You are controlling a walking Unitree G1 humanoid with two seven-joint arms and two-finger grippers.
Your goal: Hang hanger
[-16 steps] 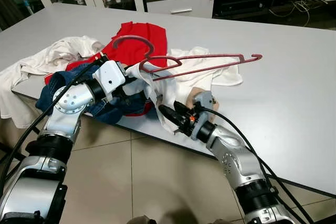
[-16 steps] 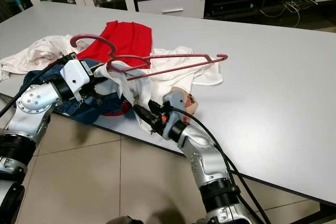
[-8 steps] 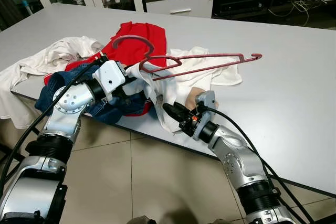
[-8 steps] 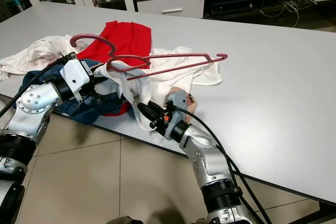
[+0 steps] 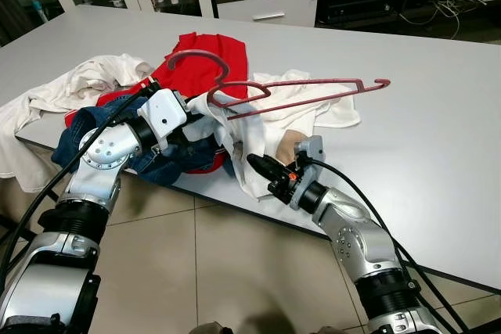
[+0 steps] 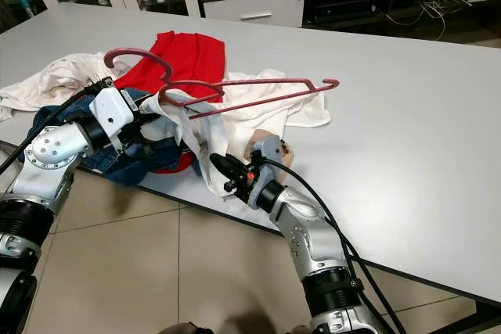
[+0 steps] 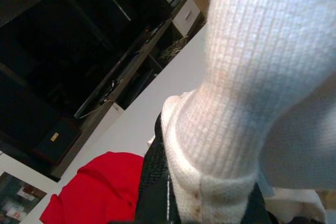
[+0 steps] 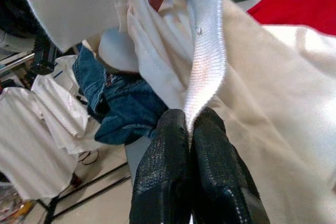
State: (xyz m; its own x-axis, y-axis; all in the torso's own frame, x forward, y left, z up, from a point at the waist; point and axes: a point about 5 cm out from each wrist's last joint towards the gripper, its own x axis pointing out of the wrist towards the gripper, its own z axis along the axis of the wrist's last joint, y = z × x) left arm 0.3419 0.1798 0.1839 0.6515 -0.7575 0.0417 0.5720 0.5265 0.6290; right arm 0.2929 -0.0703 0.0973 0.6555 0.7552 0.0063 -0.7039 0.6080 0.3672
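Right claw (image 5: 257,163) has crept slightly to the right, clamped on white ribbed knit shirt (image 8: 207,51) hem. Left claw (image 7: 168,192) grips same shirt. Dark-red wire hanger (image 5: 297,93) raised above, open counter beyond.

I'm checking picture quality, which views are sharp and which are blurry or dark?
Both eye views are sharp and evenly lit; left wrist view is blurred on the white shirt, background dark; right wrist view shows soft fingers and glare on the hem.
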